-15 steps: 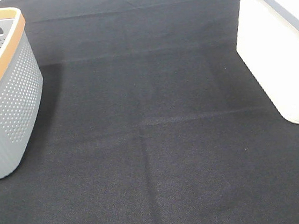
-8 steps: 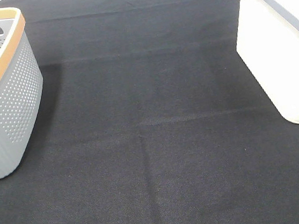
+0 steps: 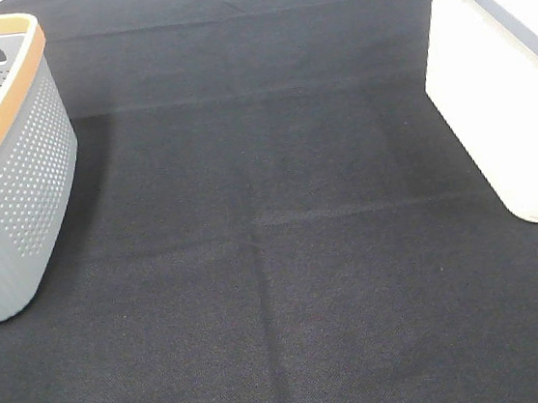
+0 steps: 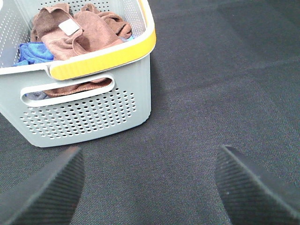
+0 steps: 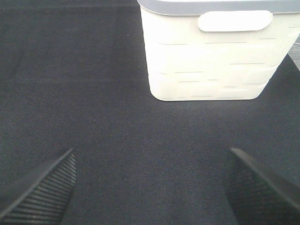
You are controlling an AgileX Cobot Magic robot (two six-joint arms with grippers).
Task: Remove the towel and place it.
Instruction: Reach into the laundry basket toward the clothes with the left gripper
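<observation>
A black woven mat (image 3: 276,259) covers the whole work surface, and the grey basket (image 4: 93,117) with its yellow-orange rim stands at its left edge in the high view. The towel (image 4: 89,28) lies crumpled inside that basket, reddish-brown, its white tag (image 4: 71,27) facing up. It lies beside and partly over a blue cloth (image 4: 30,51), and a fold of it shows through the basket's handle slot. The left gripper (image 4: 150,157) hangs outside the basket, just off the end wall with the handle slot, above bare mat; its jaws are spread wide and hold nothing. The right gripper (image 5: 151,157) is far from the basket across the mat, facing a white bin (image 5: 206,56), its jaws likewise spread wide and empty. Neither arm shows in the high view. The task looks to be at its very start, the approach, with the towel not yet touched. The next move probably falls to the left arm: rise over the basket's rim, come down onto the raised folds near the tag, and close only on the brown cloth, so the blue one is not dragged out with it. Where the towel should go cannot be told; the bare mat and the bin are both candidates.
</observation>
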